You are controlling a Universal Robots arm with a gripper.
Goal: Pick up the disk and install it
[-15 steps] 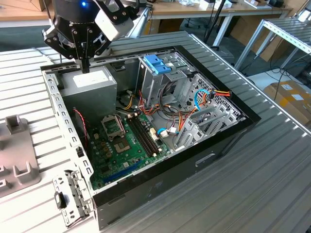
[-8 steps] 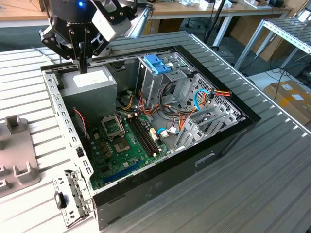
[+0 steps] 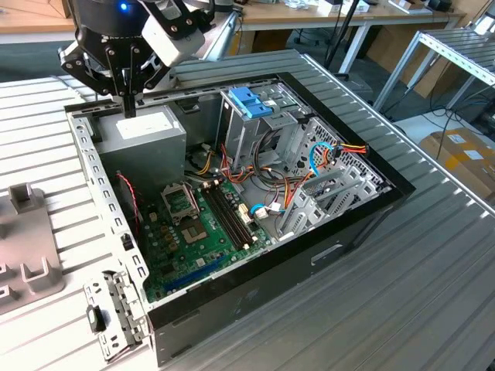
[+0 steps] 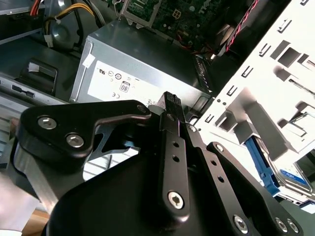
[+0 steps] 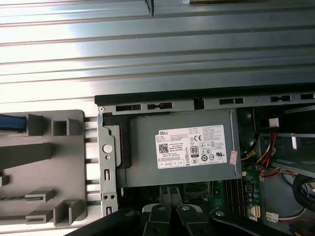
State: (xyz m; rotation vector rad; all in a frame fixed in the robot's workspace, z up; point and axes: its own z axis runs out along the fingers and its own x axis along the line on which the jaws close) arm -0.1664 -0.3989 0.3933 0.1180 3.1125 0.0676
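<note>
The disk [image 4: 264, 169] shows as a blue carrier edge with a silver labelled face, standing in a grey slotted fixture [image 4: 256, 123] outside the computer case. In the first wrist view the disk [image 5: 10, 123] is a blue strip in the fixture [image 5: 49, 162]. My gripper [image 3: 128, 107] hangs fingers-down over the case's far corner on the exterior view's left, just above the grey power supply [image 3: 143, 130]. Its black fingers are shut with nothing between them in both wrist views [image 4: 170, 100] [image 5: 170, 191]. The disk lies off to the side of the gripper, apart from it.
The open black computer case [image 3: 363, 224] lies on the ribbed metal table, with the motherboard [image 3: 197, 232], coloured cables and a metal drive cage topped by a blue plastic bracket [image 3: 251, 100]. The perforated chassis wall [image 3: 97, 170] separates the case from the grey fixture [image 3: 27, 263].
</note>
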